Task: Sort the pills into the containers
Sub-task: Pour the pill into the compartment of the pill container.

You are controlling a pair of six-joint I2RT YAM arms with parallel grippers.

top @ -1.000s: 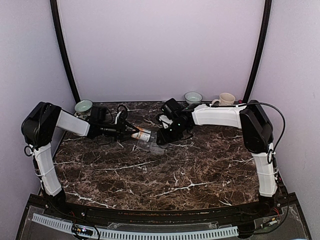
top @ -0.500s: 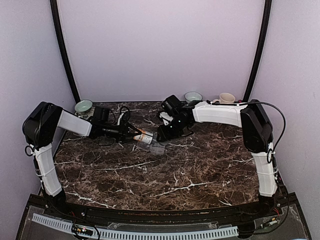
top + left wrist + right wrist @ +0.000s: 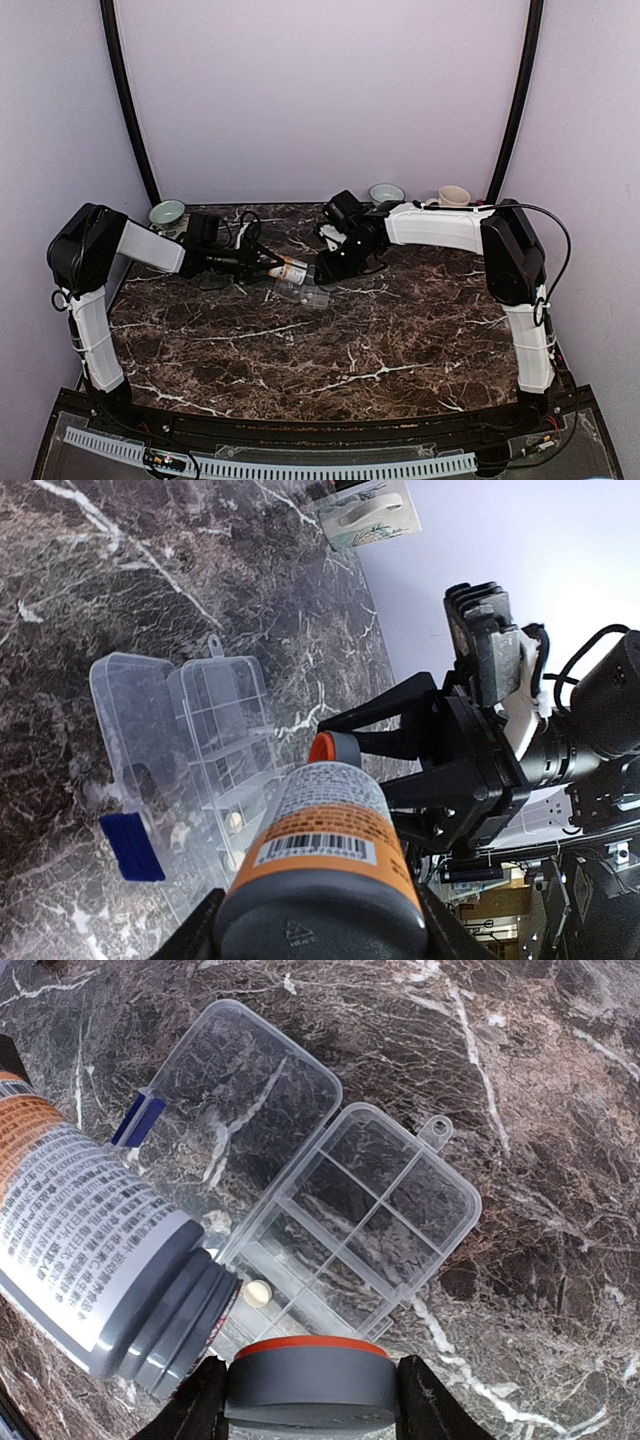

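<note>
This looks like a robot test booth in a lab: plain lilac walls (image 3: 320,100) close around a dark marble counter (image 3: 300,350), with black poles (image 3: 125,100) at 11 and 1 o'clock.

A: What colour is the marbled stone desk (image 3: 350,340)?
B: Dark brown, veined white. The rectangular plastic organizer box (image 3: 380,1220) is clear, its latch tab (image 3: 138,1120) blue.
A: And the cylindrical plastic bottle (image 3: 90,1250)?
B: White label, black print, orange band; grey neck. Its round cap (image 3: 310,1385) is grey, rimmed orange-red. The small round pill (image 3: 258,1293) is pale yellow.
</note>
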